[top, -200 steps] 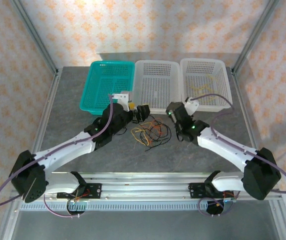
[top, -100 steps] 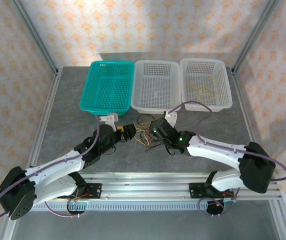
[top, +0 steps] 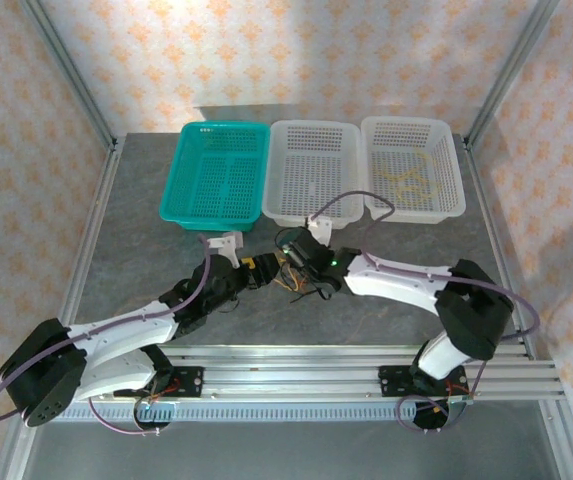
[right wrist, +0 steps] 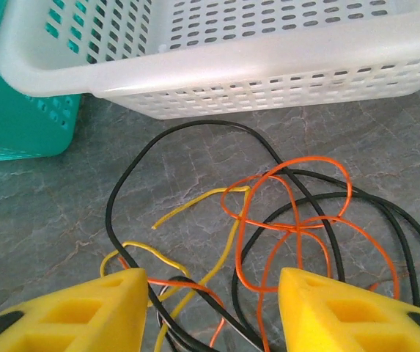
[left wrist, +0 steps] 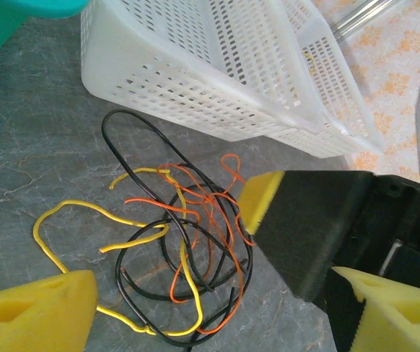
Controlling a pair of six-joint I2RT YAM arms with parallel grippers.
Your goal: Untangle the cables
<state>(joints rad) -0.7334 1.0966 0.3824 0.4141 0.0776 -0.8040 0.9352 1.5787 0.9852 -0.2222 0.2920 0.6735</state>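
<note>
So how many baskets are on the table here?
3, in a row at the far side: teal basket on the left, middle white basket, right white basket. None looks hidden.

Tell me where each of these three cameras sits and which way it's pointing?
Top external: fixed above and behind, looking down over the table at the teal basket and two white baskets; left arm and right arm show.
Right wrist: on the right arm, facing the cable tangle and the middle white basket; right gripper's yellow fingers at the bottom.
Left wrist: on the left arm, low over the tangle; left gripper's fingers in the corners, the right gripper opposite.
Shared: both wrist views see the same yellow, orange-red and black cables.
</note>
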